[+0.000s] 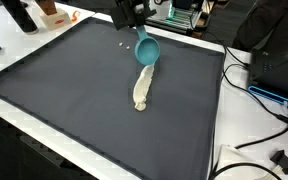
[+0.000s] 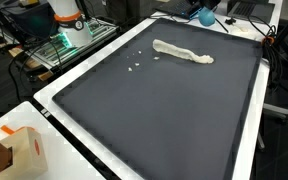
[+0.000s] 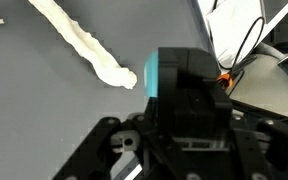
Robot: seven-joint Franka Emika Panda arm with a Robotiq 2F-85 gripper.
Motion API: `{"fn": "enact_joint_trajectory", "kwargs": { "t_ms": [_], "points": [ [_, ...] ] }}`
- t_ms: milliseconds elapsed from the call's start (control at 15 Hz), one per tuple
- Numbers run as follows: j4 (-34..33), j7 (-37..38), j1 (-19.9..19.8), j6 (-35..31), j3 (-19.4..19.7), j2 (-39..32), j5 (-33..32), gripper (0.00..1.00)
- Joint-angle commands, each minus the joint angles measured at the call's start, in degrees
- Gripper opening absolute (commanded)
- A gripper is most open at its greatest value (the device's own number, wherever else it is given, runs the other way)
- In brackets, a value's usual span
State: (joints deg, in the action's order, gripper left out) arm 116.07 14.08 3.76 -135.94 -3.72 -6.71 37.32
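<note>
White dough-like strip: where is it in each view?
In an exterior view: white dough-like strip centre of the mat, just below the teal scoop.
In an exterior view: upper middle, below the scoop.
Wrist view: upper left, its end beside the scoop.
Shared landmark: the teal scoop.

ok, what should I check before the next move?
1. Teal scoop held in the gripper: ok, it hangs above the mat.
2. Grip contact on the scoop: cannot tell, hidden in the wrist view.
3. White strip lying flat on the dark mat: ok.
4. Scoop apart from the strip: ok in an exterior view.
5. Mat free of debris: not ok, crumbs beside the strip.
</note>
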Motion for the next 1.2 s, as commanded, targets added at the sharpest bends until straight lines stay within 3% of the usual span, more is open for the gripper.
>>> {"fn": "enact_joint_trajectory", "kwargs": {
  "t_ms": [0,1133],
  "points": [
    [1.1,5.9,0.4,4.3,0.1,3.9,-5.5,0.25],
    [-4.6,22.5,3.4,20.5,-4.1,9.4,-28.2,0.25]
  ]
}}
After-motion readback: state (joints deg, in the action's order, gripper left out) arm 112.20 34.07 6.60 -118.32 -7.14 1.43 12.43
